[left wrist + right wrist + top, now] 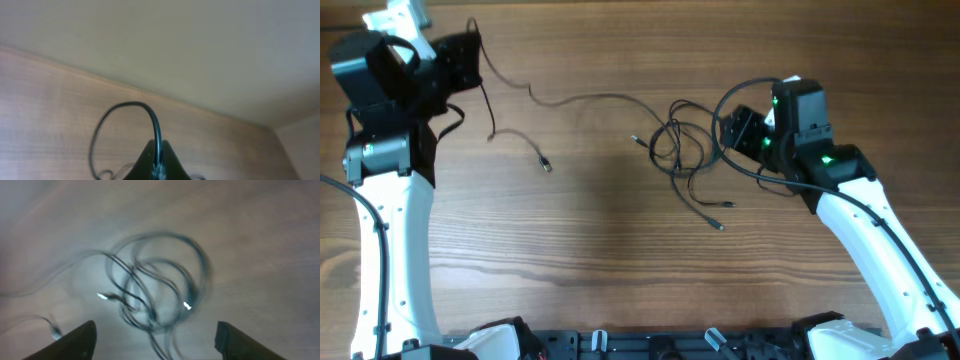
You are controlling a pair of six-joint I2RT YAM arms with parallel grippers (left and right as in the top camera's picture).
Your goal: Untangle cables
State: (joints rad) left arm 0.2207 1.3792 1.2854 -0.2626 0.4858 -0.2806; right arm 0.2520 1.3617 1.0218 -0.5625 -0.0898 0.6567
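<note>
One strand (pixel 590 97) is sitting pinched in your left gripper (pixel 158 167) at ten o'clock; pulling risks cinching the knot (pixel 677 145) while your right gripper (pixel 156 332) is hanging with jaws spread, gripping nothing.

Setting: robotics lab workstation. Evidence: left arm (pixel 390 230) and right arm (pixel 880 240), white-and-black, based at the near edge of a wood-grain desk (pixel 620 250); black mounting hardware (pixel 650 345) along that edge; plain pale wall (pixel 200 50) behind.
</note>
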